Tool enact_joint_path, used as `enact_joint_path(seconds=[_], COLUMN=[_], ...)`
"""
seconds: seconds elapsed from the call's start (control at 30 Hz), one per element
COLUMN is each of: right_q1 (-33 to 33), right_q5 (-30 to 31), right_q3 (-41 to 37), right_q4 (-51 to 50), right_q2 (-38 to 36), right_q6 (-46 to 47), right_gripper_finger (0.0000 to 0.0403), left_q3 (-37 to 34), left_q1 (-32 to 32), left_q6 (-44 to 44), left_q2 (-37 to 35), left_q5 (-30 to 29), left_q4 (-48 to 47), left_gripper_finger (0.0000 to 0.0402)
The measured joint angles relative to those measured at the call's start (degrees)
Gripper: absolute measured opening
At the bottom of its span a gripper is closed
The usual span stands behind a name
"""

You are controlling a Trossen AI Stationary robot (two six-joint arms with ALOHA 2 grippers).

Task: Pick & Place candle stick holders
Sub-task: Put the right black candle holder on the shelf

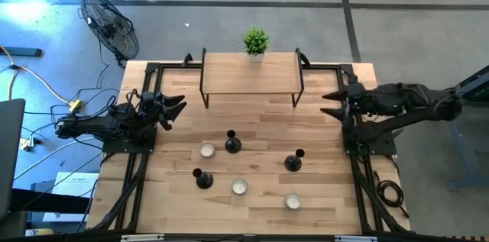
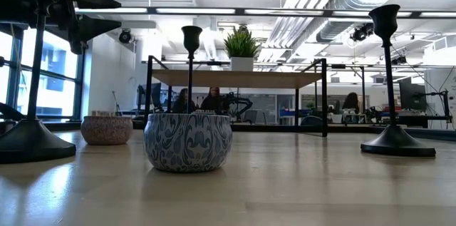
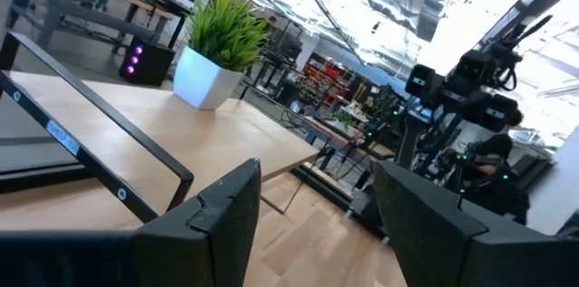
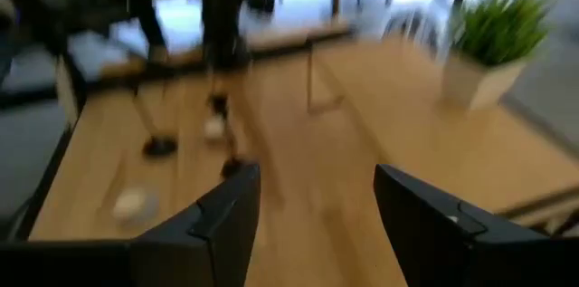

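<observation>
No pick begun: the three candle stick holders [image 1: 233, 143] stand upright mid-table among tealights [image 1: 208, 150], untouched. Left gripper [image 1: 174, 109] and right gripper [image 1: 333, 104] hang wide apart, empty, at the table's side edges. Next, judged: reach and descend over a stem. The right wrist view is smeared; the placement target is unclear

A light wooden table [image 1: 176, 196] carries, along its far edge, a low wooden shelf on black legs [image 1: 250, 73], with a small green potted plant [image 1: 256, 43] standing at the shelf's back edge. On the open tabletop in front stand three black candle stick holders, one toward the middle [image 1: 232, 143], one to the right [image 1: 294, 161] and one nearer the front left [image 1: 203, 178]. Three round tealight candles sit among them, one just left of the middle holder [image 1: 207, 150], one front centre [image 1: 239, 187] and one front right [image 1: 293, 201].
</observation>
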Motion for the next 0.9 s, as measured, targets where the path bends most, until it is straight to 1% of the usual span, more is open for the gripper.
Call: enact_joint_path(seconds=[0.1, 0.23, 0.33, 0.43, 0.5, 0.57, 0.63, 0.73, 0.83, 0.9], right_q1=[0.00, 0.00, 0.01, 0.00, 0.00, 0.00, 0.00, -0.03, 0.01, 0.00], right_q5=[-5.32, -13.11, -18.31, -22.26, -22.89, -22.16, -21.22, -21.21, -21.67, -23.25], right_q3=[6.83, 13.26, 15.88, 16.46, 16.46, 16.46, 16.46, 16.46, 16.46, 16.46], right_q4=[-9.10, -15.86, -18.13, -19.72, -21.77, -24.79, -27.33, -29.35, -28.41, -27.22], right_q2=[6.08, 12.70, 16.51, 19.58, 21.59, 23.57, 25.78, 28.92, 31.57, 33.32], right_q6=[4.54, 9.67, 13.00, 17.23, 21.09, 27.80, 31.63, 35.07, 37.20, 38.51], right_gripper_finger=[0.0211, 0.0211, 0.0211, 0.0211, 0.0211, 0.0211, 0.0211, 0.0211, 0.0211, 0.0211], left_q3=[0.00, 0.02, 0.02, 0.02, 0.02, 0.02, 0.02, 0.02, 0.02, 0.02], left_q1=[0.00, 0.00, 0.00, 0.00, 0.00, 0.00, 0.00, 0.00, 0.00, 0.00], left_q6=[-1.03, -1.24, -1.23, -1.23, -1.23, -1.24, -1.88, -3.37, -4.05, -4.05], left_q2=[0.00, 0.00, 0.00, 0.00, 0.00, 0.00, 0.00, 0.00, 0.00, 0.00], left_q5=[1.56, 3.94, 5.06, 5.09, 5.20, 5.30, 6.03, 7.03, 7.83, 8.21], left_q4=[-0.04, -0.13, -0.17, -0.20, -0.25, -0.68, -1.29, -2.63, -3.81, -4.24], left_gripper_finger=[0.0213, 0.0213, 0.0213, 0.0213, 0.0213, 0.0213, 0.0213, 0.0213, 0.0213, 0.0213])
